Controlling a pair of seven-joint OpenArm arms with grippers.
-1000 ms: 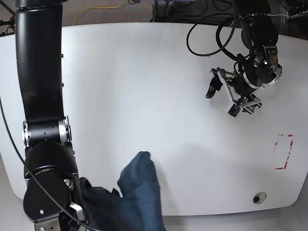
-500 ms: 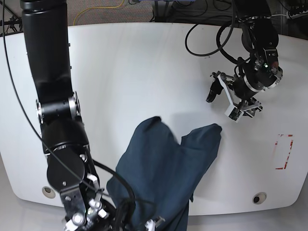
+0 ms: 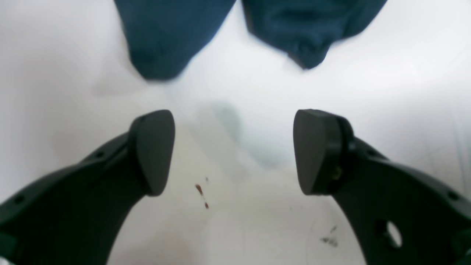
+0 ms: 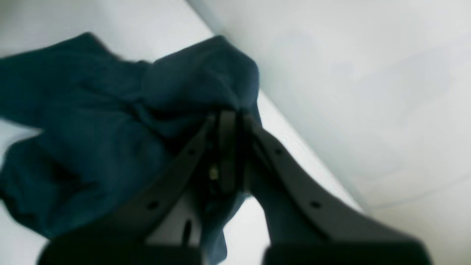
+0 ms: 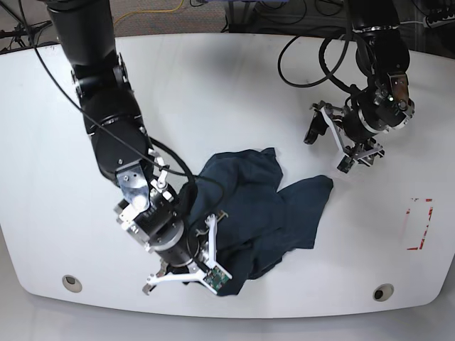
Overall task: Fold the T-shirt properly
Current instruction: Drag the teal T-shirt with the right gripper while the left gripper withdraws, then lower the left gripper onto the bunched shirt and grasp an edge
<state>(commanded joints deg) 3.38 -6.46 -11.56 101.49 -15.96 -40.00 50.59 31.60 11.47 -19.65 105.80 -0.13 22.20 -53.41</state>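
the crumpled dark navy cotton t-shirt hangs clamped in the right gripper, while the left gripper, jaws wide apart, waits just beyond its nearest sleeve.

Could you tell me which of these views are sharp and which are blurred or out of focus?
Base view: sharp, evenly lit, T-shirt and both arms crisp. Left wrist view: soft throughout; shirt tips smeared, left gripper jaws open and slightly fuzzy. Right wrist view: blurred, cloth edges streaked, right gripper dark and close.
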